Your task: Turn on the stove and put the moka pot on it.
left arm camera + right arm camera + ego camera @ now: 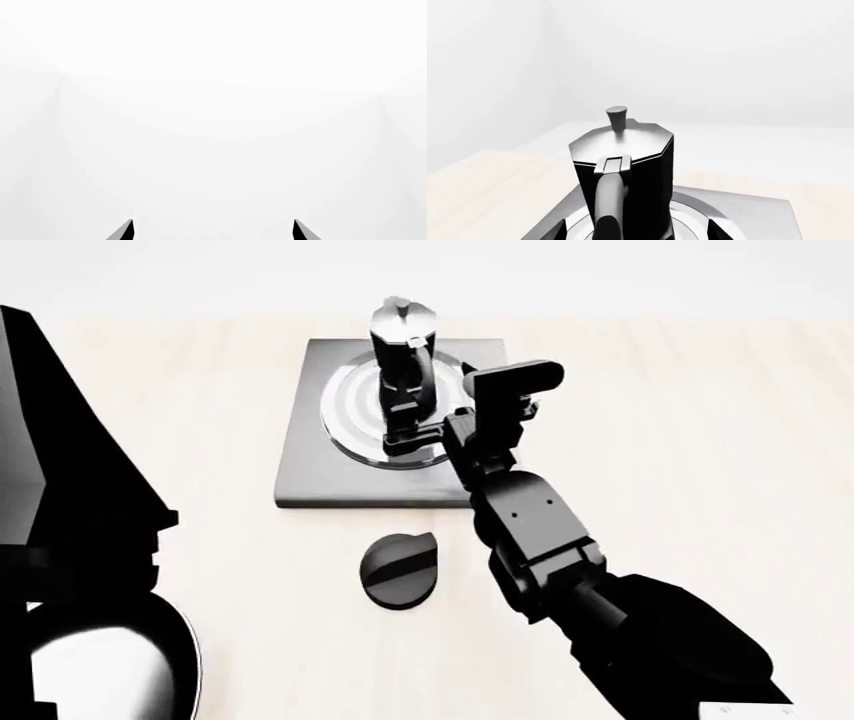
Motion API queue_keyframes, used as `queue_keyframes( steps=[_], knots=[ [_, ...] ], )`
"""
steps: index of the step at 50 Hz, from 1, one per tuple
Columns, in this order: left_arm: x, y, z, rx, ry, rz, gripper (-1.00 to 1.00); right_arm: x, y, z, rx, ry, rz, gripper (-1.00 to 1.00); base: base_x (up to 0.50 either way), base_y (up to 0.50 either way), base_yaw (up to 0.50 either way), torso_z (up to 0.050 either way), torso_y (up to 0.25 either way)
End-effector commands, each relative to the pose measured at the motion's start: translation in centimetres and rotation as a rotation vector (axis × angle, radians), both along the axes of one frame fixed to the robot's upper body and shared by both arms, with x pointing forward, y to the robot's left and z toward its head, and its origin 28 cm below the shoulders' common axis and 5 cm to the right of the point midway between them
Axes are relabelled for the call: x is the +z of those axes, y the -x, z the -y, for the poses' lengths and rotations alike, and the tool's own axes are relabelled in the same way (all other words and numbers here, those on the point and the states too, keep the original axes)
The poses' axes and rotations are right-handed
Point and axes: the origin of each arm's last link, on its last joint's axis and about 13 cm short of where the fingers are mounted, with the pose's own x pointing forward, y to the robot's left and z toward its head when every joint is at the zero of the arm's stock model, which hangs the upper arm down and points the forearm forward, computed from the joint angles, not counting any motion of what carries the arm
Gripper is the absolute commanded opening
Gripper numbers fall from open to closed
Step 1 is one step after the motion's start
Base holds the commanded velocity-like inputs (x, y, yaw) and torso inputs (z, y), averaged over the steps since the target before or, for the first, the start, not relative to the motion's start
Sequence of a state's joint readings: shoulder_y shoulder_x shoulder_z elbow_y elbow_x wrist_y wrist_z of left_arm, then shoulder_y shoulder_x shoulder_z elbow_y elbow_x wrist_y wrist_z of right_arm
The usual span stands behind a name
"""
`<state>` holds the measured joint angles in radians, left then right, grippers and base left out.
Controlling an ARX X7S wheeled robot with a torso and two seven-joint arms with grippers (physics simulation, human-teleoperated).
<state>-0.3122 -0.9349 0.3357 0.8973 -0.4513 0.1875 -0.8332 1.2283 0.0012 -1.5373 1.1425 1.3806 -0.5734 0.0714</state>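
Observation:
The moka pot [404, 350], black with a shiny silver top and knobbed lid, stands upright on the round burner [350, 405] of the dark-grey stove slab [307, 465]. The small round black knob [398, 570] lies on the table in front of the slab. My right gripper [416, 436] is at the pot's near side. In the right wrist view the pot [627, 165] and its handle [608, 200] stand between the spread fingertips of that gripper [637, 231], which is open and not gripping. My left gripper [213, 231] is open and empty, facing plain white.
The light wooden tabletop [694, 440] stretches to the right of the stove. My left arm [67, 500] fills the left edge of the head view, with a white rounded part [107, 670] below it. A white wall lies behind the table.

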Motion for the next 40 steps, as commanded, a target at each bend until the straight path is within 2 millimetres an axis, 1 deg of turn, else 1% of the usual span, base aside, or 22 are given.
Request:
queue_keyframes(
  steps=[1,5,14,17,20,21,22,32,36,37,40],
  knots=[
    [0.1,-0.1,0.1,-0.003,0.000,0.001,1.00,-0.2,0.1,-0.1,0.006,0.000,-0.002,1.00,0.00,0.00,0.00,0.000,0.000],
    [0.0,-0.1,0.1,-0.003,0.000,0.000,1.00,0.3,0.0,-0.2,0.011,-0.002,0.005,1.00,0.00,0.00,0.00,0.000,0.000],
    [0.0,0.0,0.0,0.000,-0.001,0.002,1.00,0.5,0.0,-0.3,0.019,-0.007,0.020,1.00,0.00,0.00,0.00,0.000,0.000],
    [-0.1,-0.1,0.0,0.002,0.001,-0.002,1.00,1.2,-0.1,-0.6,0.030,-0.008,0.037,1.00,0.00,0.00,0.00,0.000,0.000],
    [0.0,-0.1,-0.1,0.005,0.001,-0.002,1.00,1.9,-0.2,-0.7,0.038,-0.023,0.059,1.00,0.00,0.00,0.00,0.000,0.000],
    [0.1,-0.1,-0.1,0.006,0.002,-0.001,1.00,2.5,-0.4,-0.7,0.036,-0.030,0.073,1.00,0.00,0.00,0.00,0.000,0.000],
    [0.1,-0.1,-0.1,0.006,0.002,-0.001,1.00,2.5,-0.4,-0.7,0.036,-0.030,0.073,1.00,0.00,0.00,0.00,0.000,0.000],
    [0.6,-0.6,-0.3,0.021,0.007,-0.006,1.00,6.2,-1.1,-0.4,0.048,-0.056,0.156,1.00,0.00,0.00,0.00,0.000,0.000],
    [0.8,-0.9,-0.4,0.028,0.006,-0.006,1.00,7.8,-0.8,-0.2,0.055,-0.059,0.190,1.00,0.00,0.00,0.00,0.000,0.000],
    [0.8,-1.2,-0.5,0.036,0.004,-0.010,1.00,8.6,-0.7,0.0,0.055,-0.068,0.207,1.00,0.00,0.00,0.00,0.000,0.000],
    [1.0,-1.6,-0.5,0.046,-0.006,-0.013,1.00,9.7,-0.3,0.2,0.061,-0.068,0.230,1.00,0.00,0.00,0.00,0.000,0.000]
  ],
)
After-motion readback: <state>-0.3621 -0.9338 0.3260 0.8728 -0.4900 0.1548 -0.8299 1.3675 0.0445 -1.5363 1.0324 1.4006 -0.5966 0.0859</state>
